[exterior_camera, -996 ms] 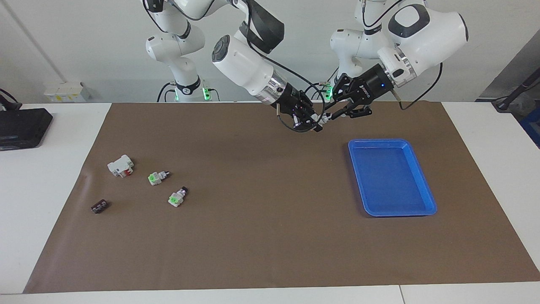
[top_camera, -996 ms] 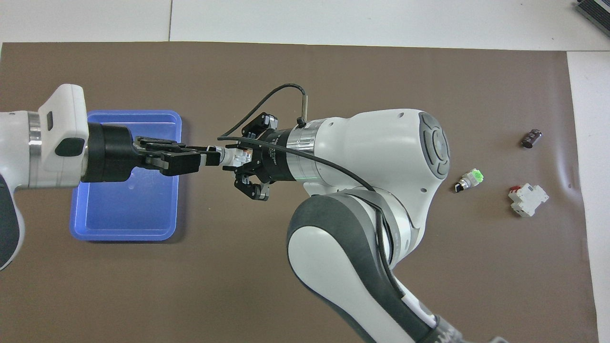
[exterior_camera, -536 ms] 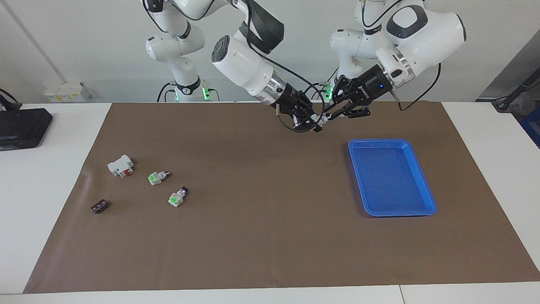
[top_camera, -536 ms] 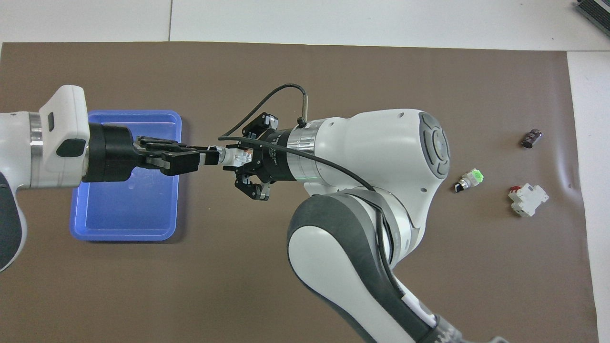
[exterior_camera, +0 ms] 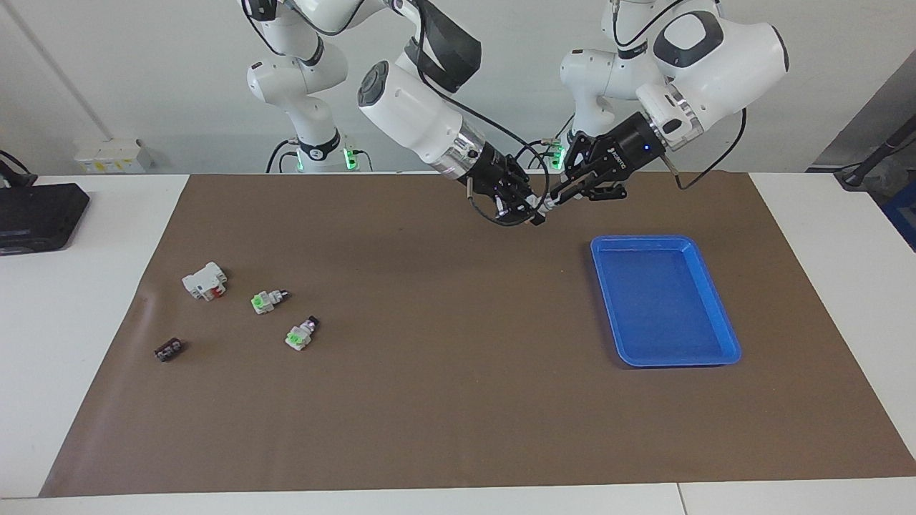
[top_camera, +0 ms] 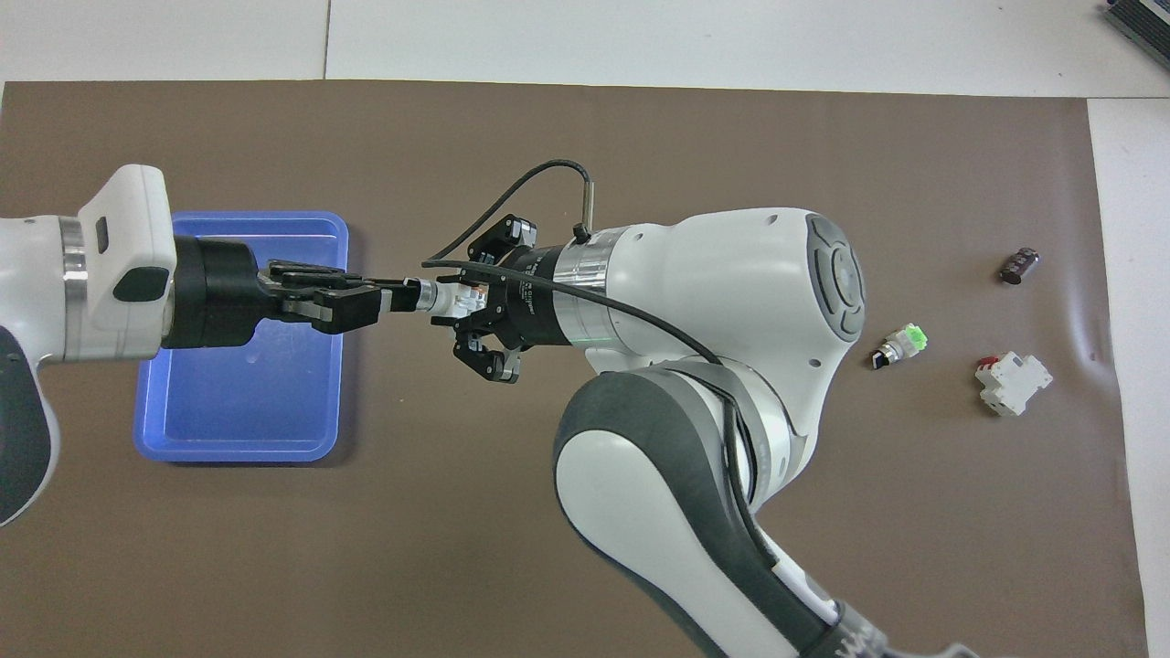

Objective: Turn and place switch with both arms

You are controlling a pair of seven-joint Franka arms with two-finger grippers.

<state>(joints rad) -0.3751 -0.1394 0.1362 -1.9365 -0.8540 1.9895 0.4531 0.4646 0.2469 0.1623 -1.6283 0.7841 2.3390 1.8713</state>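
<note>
left gripper (top_camera: 395, 300) clamps switch (top_camera: 441, 299) tip | right gripper (top_camera: 468, 302) grips its body | blue tray (exterior_camera: 715, 300) under left gripper

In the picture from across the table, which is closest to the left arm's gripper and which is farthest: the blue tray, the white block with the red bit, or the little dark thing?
Measured from the left gripper, raised over the brown mat:
1. The blue plastic tray, at the left arm's end of the table, is closest.
2. The white block with a red part, toward the right arm's end.
3. The small dark component, also at that end, is farthest.
</note>
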